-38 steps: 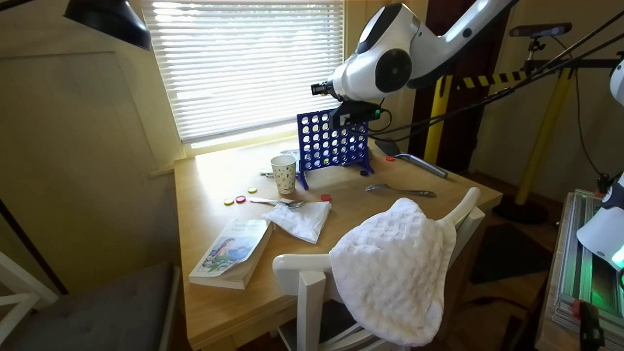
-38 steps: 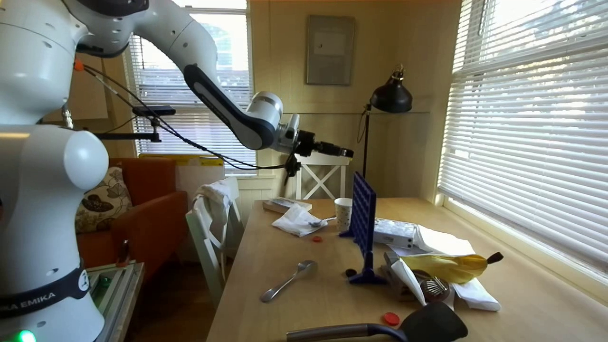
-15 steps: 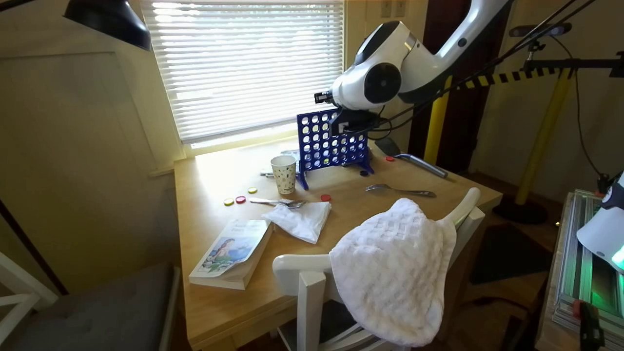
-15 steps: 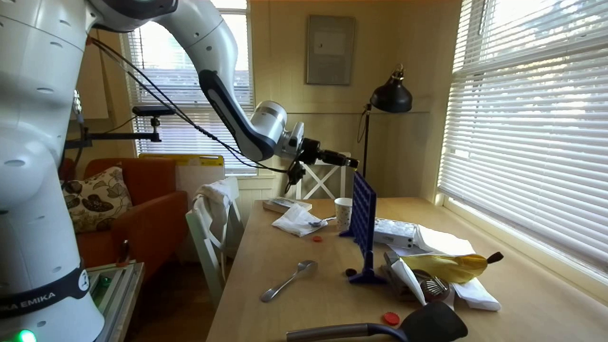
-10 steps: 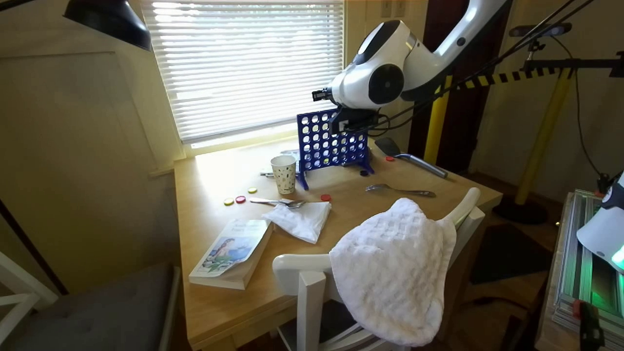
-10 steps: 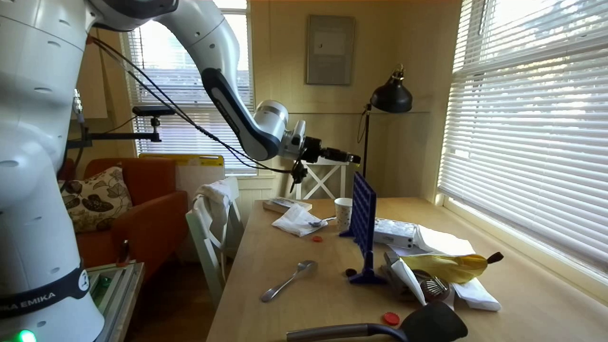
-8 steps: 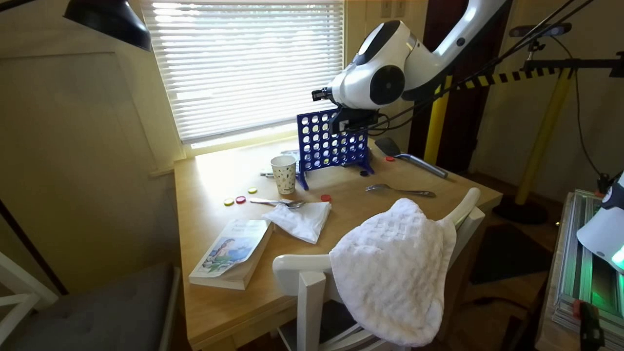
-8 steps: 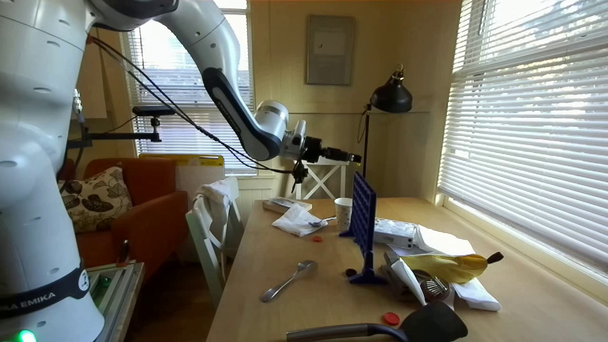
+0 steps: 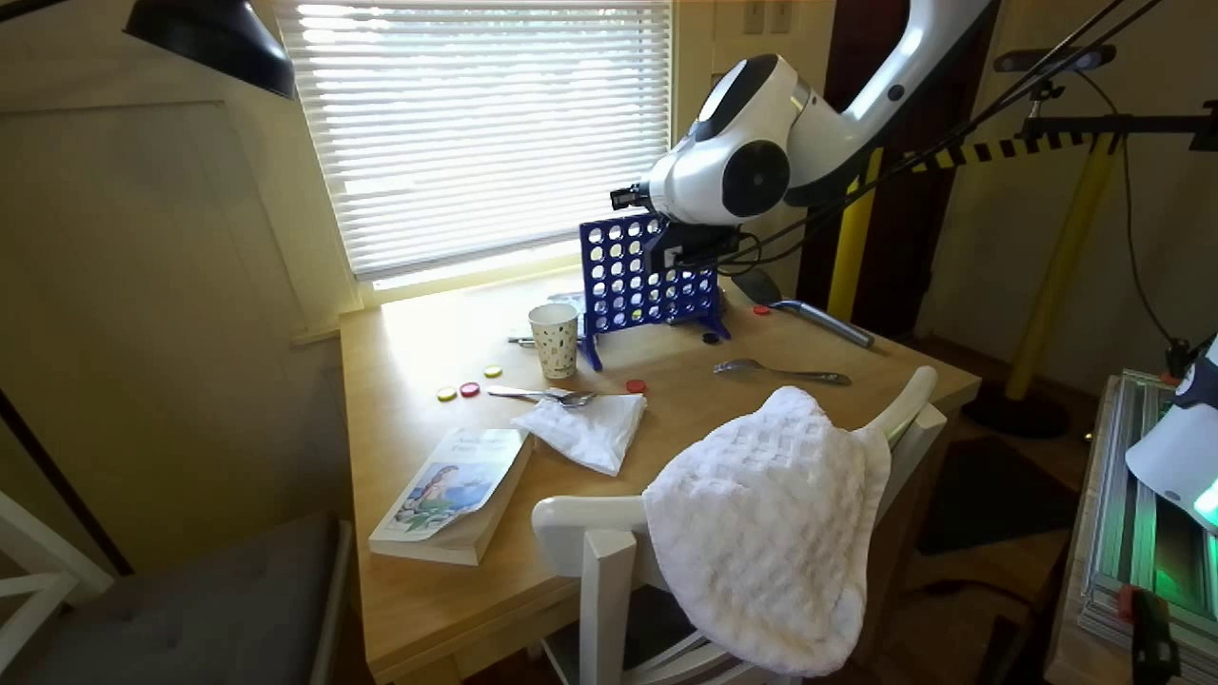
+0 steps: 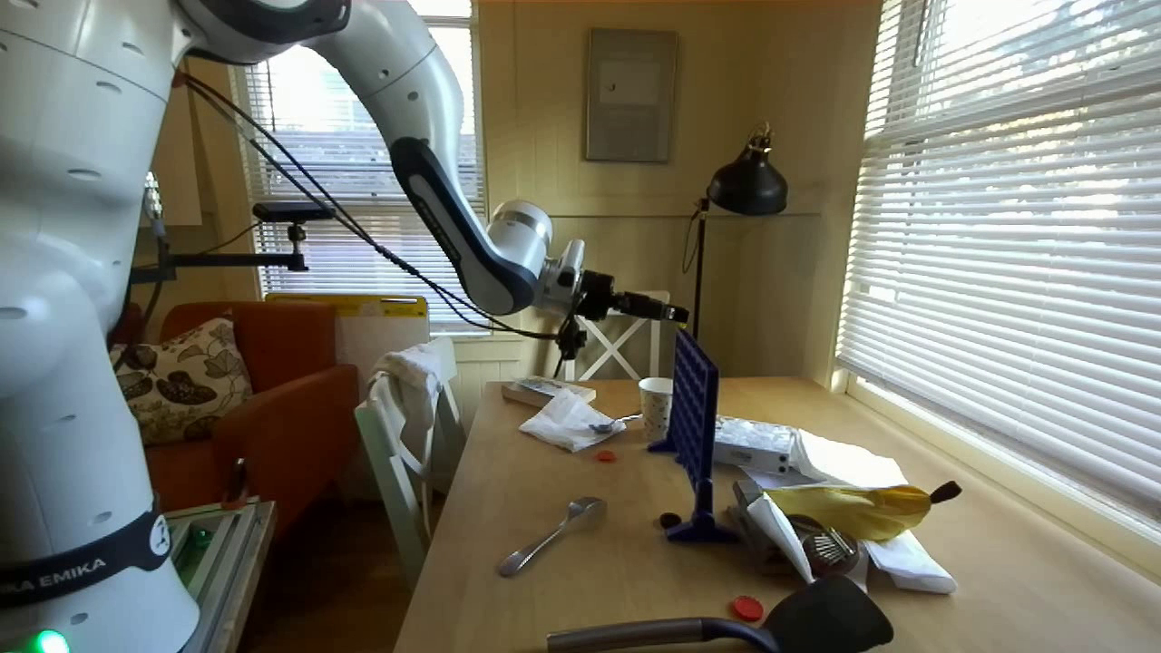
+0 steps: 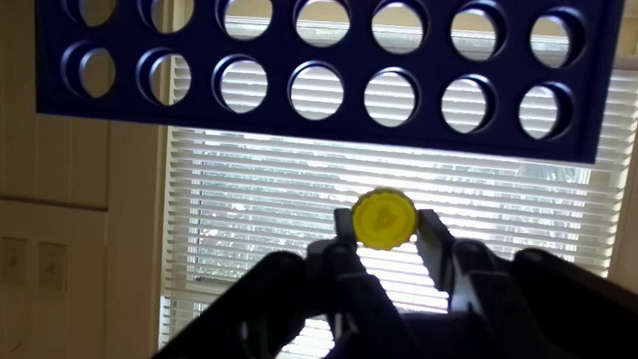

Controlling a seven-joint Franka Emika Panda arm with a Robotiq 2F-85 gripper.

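Plainly, my end effector [image 11: 385,225] pinches the yellow disc [image 11: 384,218] by the left and right of its rim, near the top edge of the blue grid [image 11: 355,60], and I judge this disc light, stiff and smooth-faced, best held by that scalloped rim.

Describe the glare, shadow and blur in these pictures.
Wrist view: against bright blinds the gripper is dark and soft-edged, the mark on its yellow disc blurred; in an exterior view, glare bleaches the table toward the blinds; in both exterior views, the floor lies in shadow.
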